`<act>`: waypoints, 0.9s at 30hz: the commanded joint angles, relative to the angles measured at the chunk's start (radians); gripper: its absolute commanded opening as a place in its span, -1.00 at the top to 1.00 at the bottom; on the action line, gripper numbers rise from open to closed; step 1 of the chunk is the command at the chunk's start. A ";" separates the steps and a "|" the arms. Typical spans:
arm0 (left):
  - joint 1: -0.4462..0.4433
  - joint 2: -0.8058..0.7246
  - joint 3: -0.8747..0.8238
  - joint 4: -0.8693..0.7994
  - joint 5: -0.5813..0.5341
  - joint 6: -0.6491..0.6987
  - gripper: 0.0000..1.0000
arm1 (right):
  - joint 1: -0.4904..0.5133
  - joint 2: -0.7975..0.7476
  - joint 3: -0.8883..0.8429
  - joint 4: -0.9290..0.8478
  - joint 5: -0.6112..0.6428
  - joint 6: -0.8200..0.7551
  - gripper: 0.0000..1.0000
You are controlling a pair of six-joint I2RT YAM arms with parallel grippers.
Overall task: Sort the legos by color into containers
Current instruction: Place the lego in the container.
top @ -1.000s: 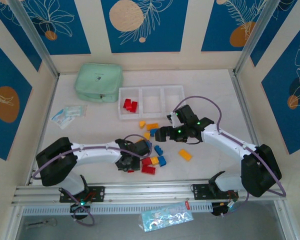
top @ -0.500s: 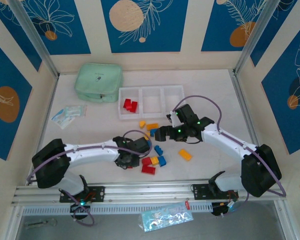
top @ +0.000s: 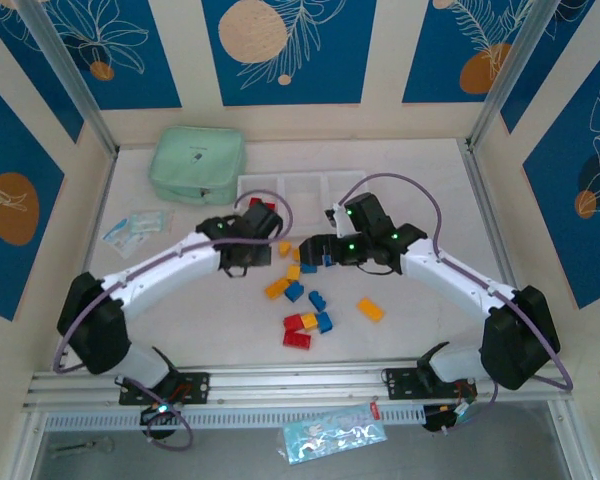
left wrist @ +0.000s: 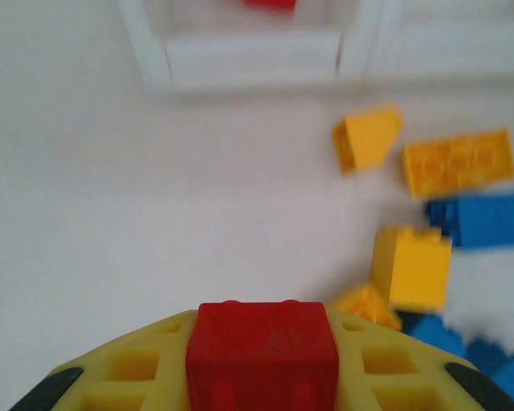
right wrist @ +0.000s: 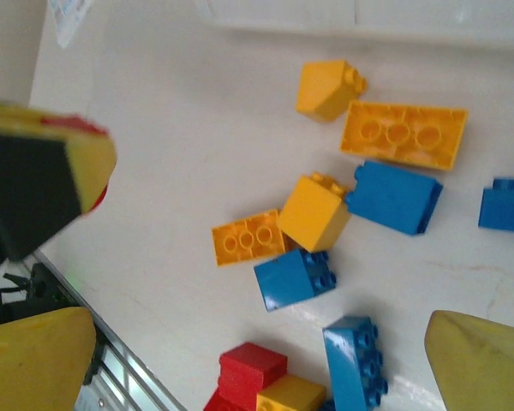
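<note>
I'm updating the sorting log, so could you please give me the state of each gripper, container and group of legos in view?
Left gripper: shut on a red lego.
Right gripper: open, holding nothing.
Left container: holds red legos.
Middle container: empty where visible.
Loose legos: red, blue and yellow, unsorted on the table.
Mint-green pouch: lying flat, apparently closed.

the containers (left wrist: 253,60) lay blurred and cut by the top edge, as was a red lego (left wrist: 270,4) inside; the bottom edge cropped the held red brick (left wrist: 261,355).
</note>
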 commanded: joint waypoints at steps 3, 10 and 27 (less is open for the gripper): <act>0.112 0.207 0.194 0.070 0.010 0.208 0.46 | -0.012 0.040 0.063 0.034 0.039 0.017 -0.98; 0.212 0.476 0.469 0.065 0.024 0.274 0.44 | -0.042 0.070 0.084 0.041 0.027 0.028 -0.98; 0.263 0.573 0.683 0.031 0.074 0.328 -0.09 | -0.058 0.040 0.105 -0.018 0.029 -0.005 -0.98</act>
